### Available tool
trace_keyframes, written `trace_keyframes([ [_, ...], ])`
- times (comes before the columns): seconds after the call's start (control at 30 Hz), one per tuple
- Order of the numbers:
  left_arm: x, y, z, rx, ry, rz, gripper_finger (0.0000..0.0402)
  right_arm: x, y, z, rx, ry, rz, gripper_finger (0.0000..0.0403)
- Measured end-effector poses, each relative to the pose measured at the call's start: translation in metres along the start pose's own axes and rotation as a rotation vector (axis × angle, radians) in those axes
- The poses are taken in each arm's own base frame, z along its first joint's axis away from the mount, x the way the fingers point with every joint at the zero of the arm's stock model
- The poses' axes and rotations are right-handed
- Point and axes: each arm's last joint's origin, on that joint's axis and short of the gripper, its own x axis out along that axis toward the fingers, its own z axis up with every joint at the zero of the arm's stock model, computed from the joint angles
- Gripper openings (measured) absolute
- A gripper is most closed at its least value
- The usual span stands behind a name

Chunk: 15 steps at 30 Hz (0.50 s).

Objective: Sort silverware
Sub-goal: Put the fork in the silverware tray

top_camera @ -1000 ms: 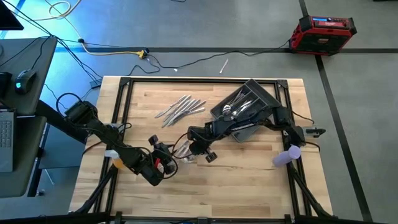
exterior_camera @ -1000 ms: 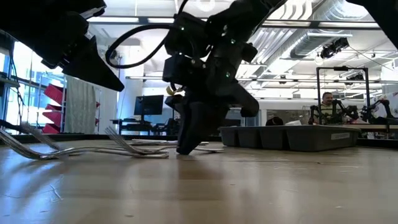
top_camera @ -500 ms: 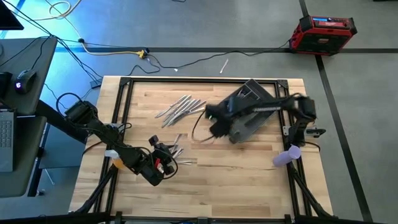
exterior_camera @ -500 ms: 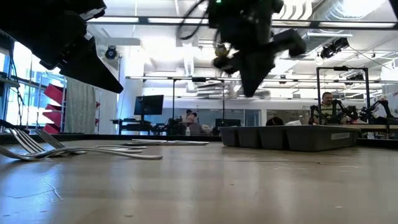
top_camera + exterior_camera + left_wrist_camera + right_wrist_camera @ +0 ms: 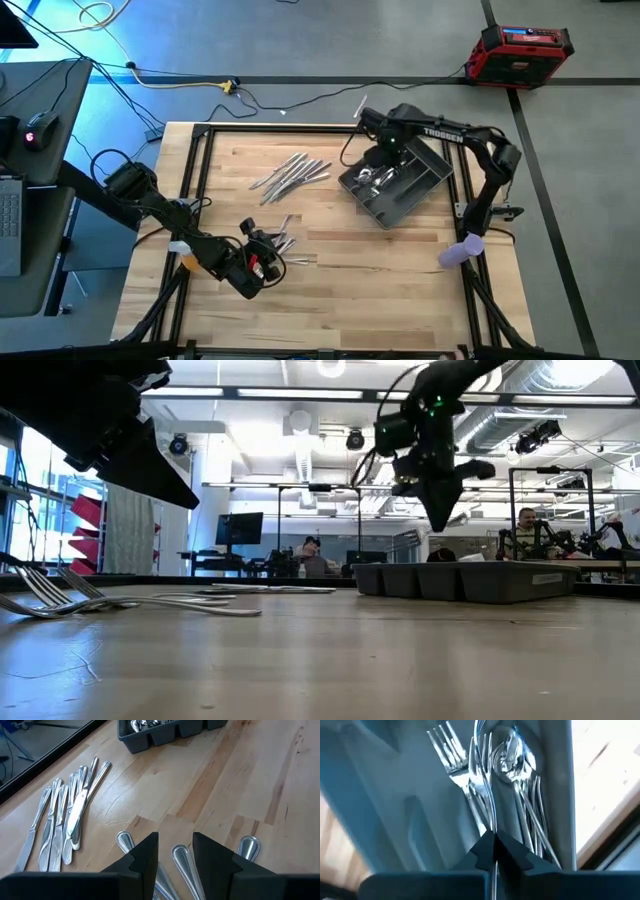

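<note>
Grey tray (image 5: 395,190) now has the right gripper (image 5: 372,128) over its far end, swung there from mid-table a second ago, fingers clamped on one fork (image 5: 487,815) above the forks already in that compartment. Drop looks imminent. Left gripper (image 5: 175,855) hangs released above loose handles; knives (image 5: 290,175) remain unsorted on the table.

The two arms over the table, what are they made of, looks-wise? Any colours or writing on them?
Both are black, jointed tubes with loose black cables. The right arm has white "TROSSEN" lettering; the left arm has an orange-tan piece by its base and a red part near its hand. Each hand has two dark angular fingers.
</note>
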Motion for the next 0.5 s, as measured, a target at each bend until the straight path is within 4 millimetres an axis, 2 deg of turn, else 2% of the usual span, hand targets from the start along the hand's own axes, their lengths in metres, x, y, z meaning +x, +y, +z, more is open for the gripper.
trace_keyframes([
  [0.17, 0.0, 0.0, 0.0, 0.0, -0.002, 0.002, 0.0103, 0.024, 0.004, -0.016, -0.03, 0.041, 0.061, 0.0],
  [0.27, 0.0, 0.0, 0.0, 0.001, -0.01, 0.009, 0.0103, 0.036, 0.005, -0.02, -0.025, 0.11, 0.023, 0.0],
  [0.5, 0.0, 0.001, 0.001, 0.0, -0.018, 0.018, 0.0103, 0.037, 0.0, -0.021, 0.031, 0.123, -0.039, 0.0008],
])
